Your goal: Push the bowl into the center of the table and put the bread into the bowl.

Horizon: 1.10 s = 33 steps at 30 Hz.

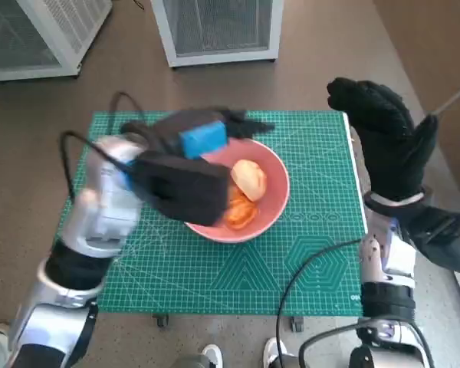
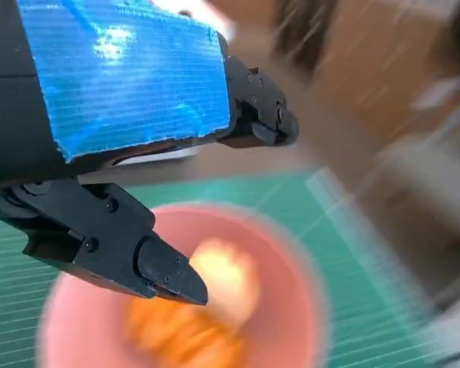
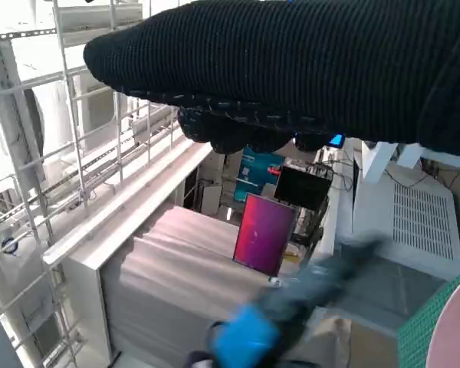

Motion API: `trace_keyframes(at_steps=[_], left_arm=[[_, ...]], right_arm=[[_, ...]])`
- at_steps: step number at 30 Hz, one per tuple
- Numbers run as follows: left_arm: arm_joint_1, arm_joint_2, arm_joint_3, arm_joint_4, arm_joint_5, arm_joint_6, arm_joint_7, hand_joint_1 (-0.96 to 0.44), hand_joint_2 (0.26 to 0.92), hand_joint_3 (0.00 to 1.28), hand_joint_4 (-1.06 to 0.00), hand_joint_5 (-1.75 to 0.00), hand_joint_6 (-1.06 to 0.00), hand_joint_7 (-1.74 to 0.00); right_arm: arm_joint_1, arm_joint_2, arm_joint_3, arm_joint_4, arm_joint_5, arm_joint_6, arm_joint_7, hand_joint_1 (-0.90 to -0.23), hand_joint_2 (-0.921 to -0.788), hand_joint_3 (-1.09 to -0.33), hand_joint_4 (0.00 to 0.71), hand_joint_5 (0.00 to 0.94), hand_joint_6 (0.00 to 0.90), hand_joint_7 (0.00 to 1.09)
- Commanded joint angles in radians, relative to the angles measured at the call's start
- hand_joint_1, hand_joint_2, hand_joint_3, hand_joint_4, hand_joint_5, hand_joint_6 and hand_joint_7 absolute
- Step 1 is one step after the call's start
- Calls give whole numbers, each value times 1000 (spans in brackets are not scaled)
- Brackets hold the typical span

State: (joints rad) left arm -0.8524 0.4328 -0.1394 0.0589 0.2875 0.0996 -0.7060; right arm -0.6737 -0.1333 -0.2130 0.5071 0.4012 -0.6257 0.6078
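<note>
A pink bowl (image 1: 272, 205) sits near the middle of the green mat (image 1: 307, 253). A pale bread roll (image 1: 250, 179) lies inside it, beside an orange piece of food (image 1: 240, 212). My left hand (image 1: 195, 157) hovers over the bowl's far-left side with fingers apart and nothing in it. In the blurred left wrist view the bowl (image 2: 307, 307), the bread (image 2: 226, 276) and my left hand's fingers (image 2: 169, 276) show. My right hand (image 1: 387, 138) is raised at the mat's right edge, fingers spread, empty. In the right wrist view the glove (image 3: 307, 69) fills the top.
White wire-fronted cabinets (image 1: 215, 27) stand beyond the table on the brown floor. Black cables (image 1: 314, 276) run along both forearms. A person's shoes (image 1: 211, 356) show at the table's near edge. The right wrist view shows shelving (image 3: 61, 153) and a screen (image 3: 264, 234).
</note>
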Motion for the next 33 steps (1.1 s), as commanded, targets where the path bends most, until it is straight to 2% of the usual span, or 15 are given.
trace_keyframes(at_steps=[1,6,8,9,10,15,20,25,33], left_arm=[[49,-68,173,49,-233,-172,83,-254,863,26,-70,-3,-249,-8],[67,-105,254,77,-342,-271,158,-369,907,81,-103,-17,-270,-21],[65,-124,288,99,-419,-290,156,-413,914,132,-118,-23,-271,-22],[65,-134,309,111,-474,-286,144,-469,917,224,-113,-18,-249,-15],[64,-139,323,121,-512,-283,135,-473,917,228,-119,-20,-252,-19],[118,-126,349,86,-472,-322,237,-527,921,309,-161,-27,-265,-37],[154,-125,365,88,-479,-359,283,-611,921,393,-196,-33,-283,-46],[174,-118,371,78,-522,-357,277,-671,921,432,-227,-38,-306,-55],[181,-99,384,84,-587,-349,235,-702,921,420,-240,-30,-317,-54]], right_arm=[[10,5,7,-3,0,32,-11,-653,-921,-627,244,1,278,72],[-5,3,11,-20,-3,52,-20,-654,-921,-623,245,2,280,71],[-11,2,14,-28,-8,58,-26,-654,-921,-623,246,2,280,71],[-14,1,15,-34,-10,61,-29,-656,-921,-621,249,3,284,73],[-16,1,17,-38,-12,64,-32,-655,-921,-622,249,3,284,72],[-35,-6,22,-48,-23,64,-38,-649,-921,-635,247,2,277,68],[-53,-8,24,-51,-27,60,-45,-645,-921,-651,246,1,268,64],[-69,-9,31,-48,-41,56,-57,-645,-921,-652,245,0,266,63],[-91,-14,36,-39,-67,56,-74,-641,-921,-645,243,0,268,65]])
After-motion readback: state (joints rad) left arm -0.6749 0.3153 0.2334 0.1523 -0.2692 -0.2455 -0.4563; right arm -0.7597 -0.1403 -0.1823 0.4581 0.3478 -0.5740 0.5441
